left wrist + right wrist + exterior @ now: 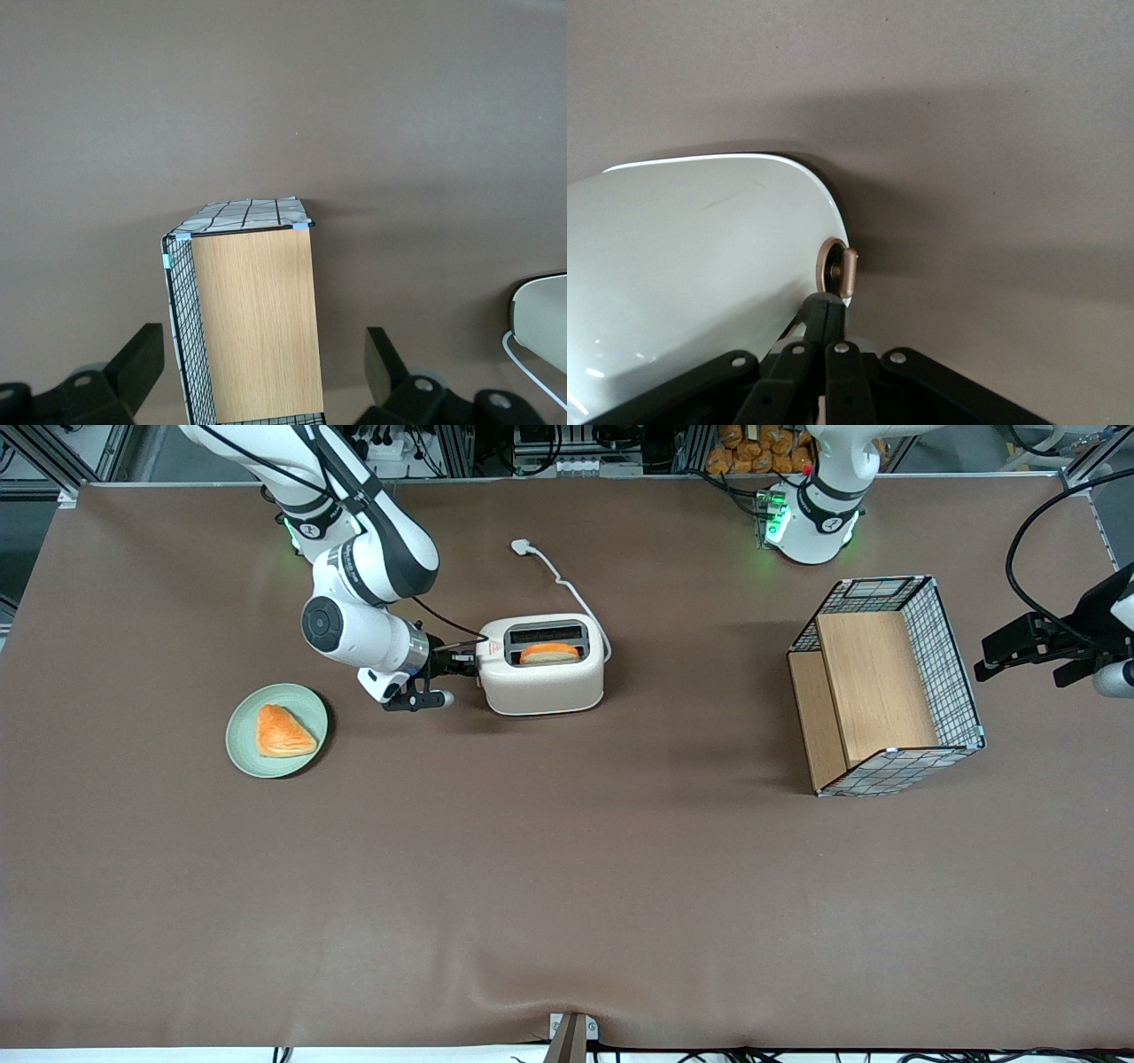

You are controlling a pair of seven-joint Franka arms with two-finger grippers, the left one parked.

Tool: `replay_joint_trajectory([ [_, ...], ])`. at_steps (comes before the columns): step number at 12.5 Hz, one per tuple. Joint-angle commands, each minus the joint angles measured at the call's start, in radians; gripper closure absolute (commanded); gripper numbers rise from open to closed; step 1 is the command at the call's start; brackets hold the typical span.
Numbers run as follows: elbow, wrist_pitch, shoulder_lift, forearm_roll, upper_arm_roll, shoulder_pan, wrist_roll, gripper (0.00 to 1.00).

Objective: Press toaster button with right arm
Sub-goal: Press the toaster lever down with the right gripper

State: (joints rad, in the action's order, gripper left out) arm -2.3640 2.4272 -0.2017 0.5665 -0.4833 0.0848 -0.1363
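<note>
Toaster [542, 666] stands mid-counter [567, 886], a bread slice [549, 654] in one slot. We find the right arm [372, 571] brought level with its narrow end, gripper [461, 662] just at the casing; in the wrist view the jaws appear pressed together, holding nothing, beside the toaster button [843, 270]. We judge the pressing step under way; next, a firm downward push on that tab.
</note>
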Motion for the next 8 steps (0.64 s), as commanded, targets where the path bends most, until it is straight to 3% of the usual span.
replay_joint_trajectory([
  [1,-0.008,0.133,-0.081,-0.004,-0.003,0.044,0.024,1.0],
  [8,0.0,0.116,-0.067,-0.004,-0.004,0.038,0.02,1.0],
])
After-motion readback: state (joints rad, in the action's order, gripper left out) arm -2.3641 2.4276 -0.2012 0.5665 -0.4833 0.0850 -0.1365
